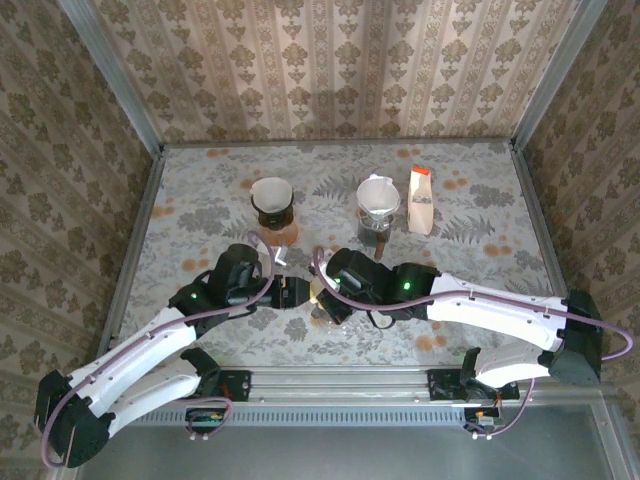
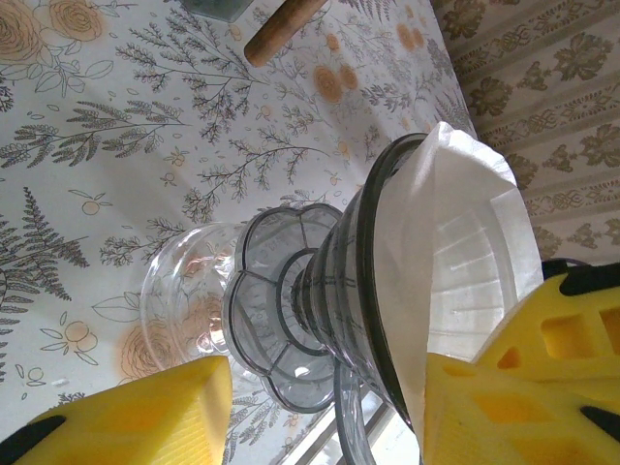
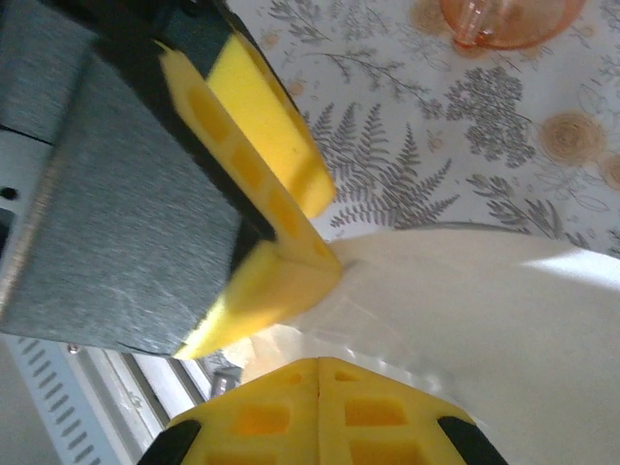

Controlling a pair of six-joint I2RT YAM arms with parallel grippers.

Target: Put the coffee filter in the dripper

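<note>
Seen from above, the black left gripper [image 1: 291, 293] and the black right gripper [image 1: 322, 300] meet tip to tip over the near middle of the fern-printed table [image 1: 480, 250]. Farther back stand a white cone on a brown glass vessel [image 1: 271, 200], a second white-lined cone on a dark carafe [image 1: 377, 205], and a white carton with an orange top [image 1: 421, 200]. From the left wrist, the gripper's blocky yellow fingers [image 2: 145, 417] stand partly apart in front of the clear ribbed conical dripper [image 2: 300, 291]. It stands upright on a clear glass vessel, with its scalloped flange towards the left of this view. The white paper coffee filter [image 2: 465, 232] sits inside the dripper's mouth, matt and lightly creased, with its rim standing proud of the dark edge. From the right wrist, that gripper's own yellow fingertips [image 3: 252, 421] are pressed flat together, with only a seam between them, pinching the filter's thin rim. The paper fans out smooth and cream-coloured beyond them. The left gripper's slotted yellow finger on its grey body touches the same rim from the upper left, and an orange translucent glass vessel [image 3: 504, 19] stands beyond.
</note>
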